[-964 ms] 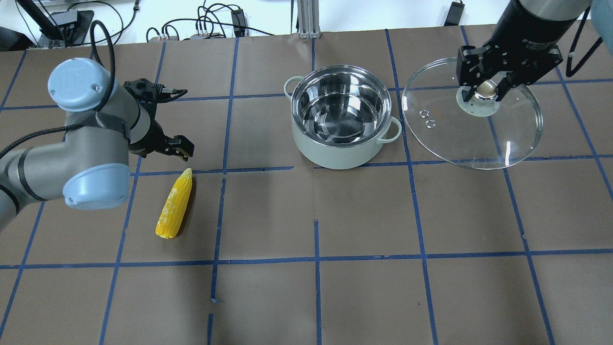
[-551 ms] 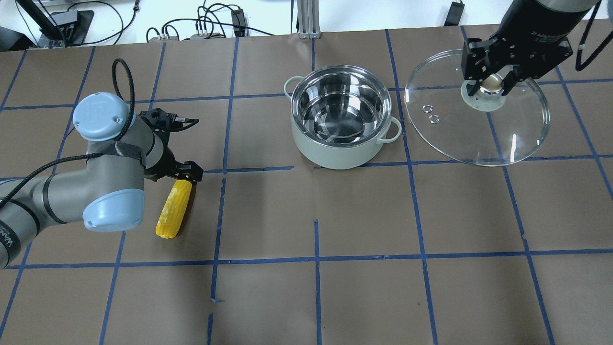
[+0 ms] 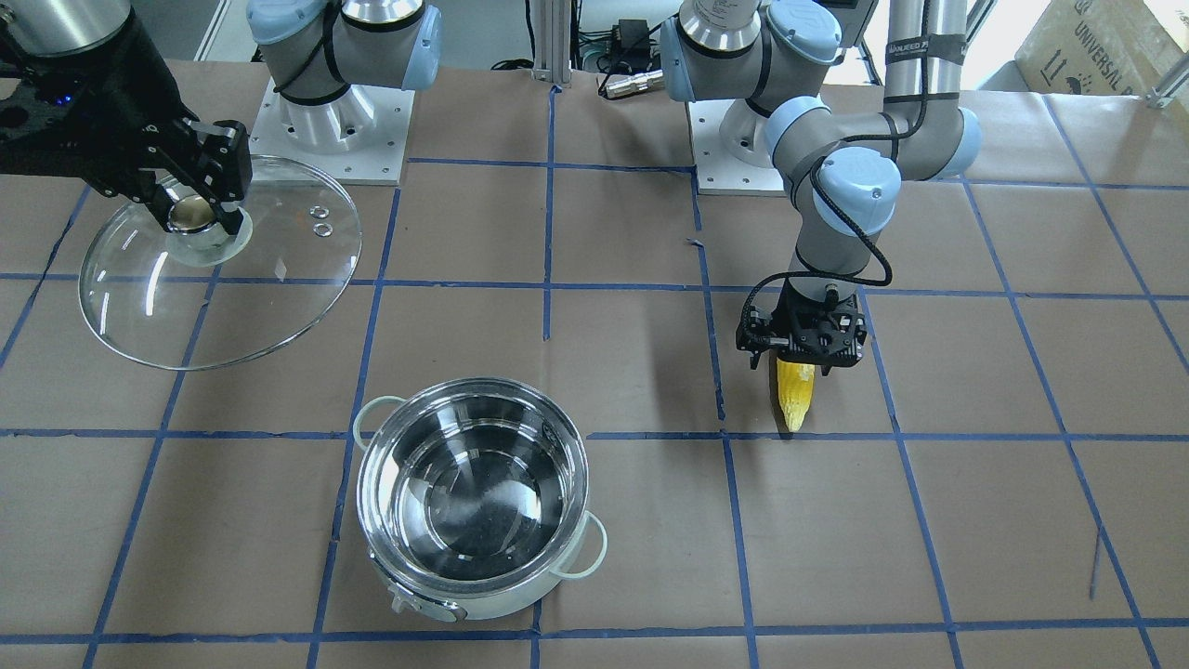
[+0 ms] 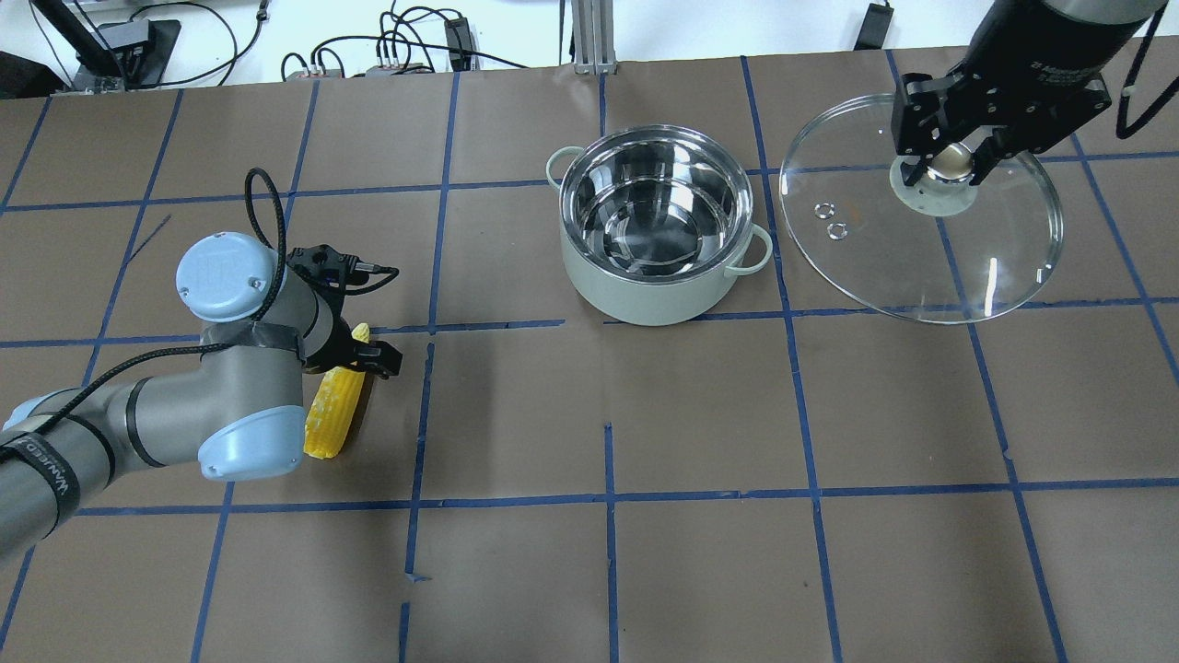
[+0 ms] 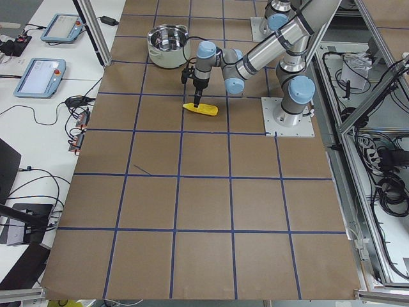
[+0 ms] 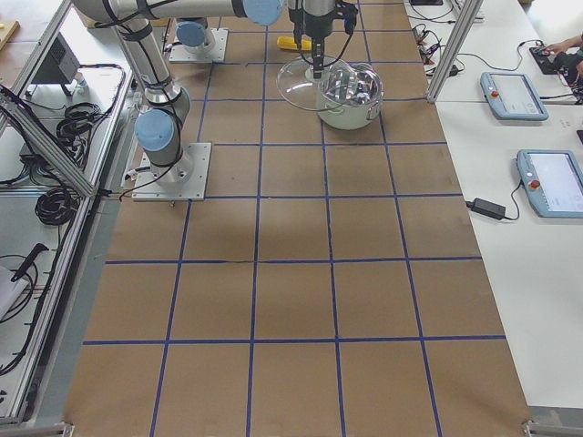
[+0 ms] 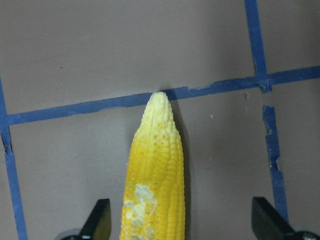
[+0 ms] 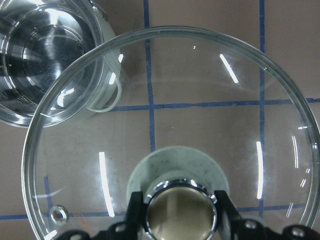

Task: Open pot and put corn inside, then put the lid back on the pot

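The pot [image 4: 656, 285] stands open and empty at mid-table, also in the front view [image 3: 474, 595]. The yellow corn [image 4: 327, 424] lies on the table to its left and also shows in the front view [image 3: 797, 404]. My left gripper [image 4: 355, 359] is open right above it. In the left wrist view the corn [image 7: 155, 170] lies between the two spread fingertips [image 7: 100, 222], nearer the left one. My right gripper [image 4: 949, 166] is shut on the knob of the glass lid [image 4: 921, 258] and holds it tilted, to the right of the pot. The lid also shows in the right wrist view [image 8: 200, 100].
Brown paper with blue tape lines covers the table [image 4: 700, 516]. Cables and connectors [image 4: 405, 46] lie along the far edge. Both arm bases [image 3: 325, 121] stand at the robot's side of the table.
My left arm has moved toward the near edge and lowered its open gripper over the corn's pointed half. My right gripper has shifted the lid slightly right and away from the pot.
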Robot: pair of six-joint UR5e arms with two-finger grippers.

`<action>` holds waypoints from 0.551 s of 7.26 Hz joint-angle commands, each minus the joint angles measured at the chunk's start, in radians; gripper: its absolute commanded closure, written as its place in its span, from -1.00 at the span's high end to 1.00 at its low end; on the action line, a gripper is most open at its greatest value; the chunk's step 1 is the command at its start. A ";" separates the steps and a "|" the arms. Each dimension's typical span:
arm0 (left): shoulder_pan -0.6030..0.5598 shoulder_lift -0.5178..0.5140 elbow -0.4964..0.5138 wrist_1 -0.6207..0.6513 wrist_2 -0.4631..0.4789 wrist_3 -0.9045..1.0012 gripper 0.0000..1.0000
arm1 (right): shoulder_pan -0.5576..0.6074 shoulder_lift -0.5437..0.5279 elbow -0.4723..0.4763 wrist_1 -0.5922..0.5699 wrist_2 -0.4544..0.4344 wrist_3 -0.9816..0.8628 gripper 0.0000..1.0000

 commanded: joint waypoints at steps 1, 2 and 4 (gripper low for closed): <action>0.059 -0.035 -0.021 0.062 -0.004 0.049 1.00 | 0.000 -0.001 0.001 0.001 0.000 0.000 -0.22; 0.096 -0.038 -0.026 0.064 -0.007 0.103 1.00 | 0.000 -0.001 0.001 0.001 0.000 0.000 -0.21; 0.102 -0.044 -0.027 0.064 -0.010 0.096 1.00 | 0.000 -0.001 0.001 0.001 0.000 0.000 -0.20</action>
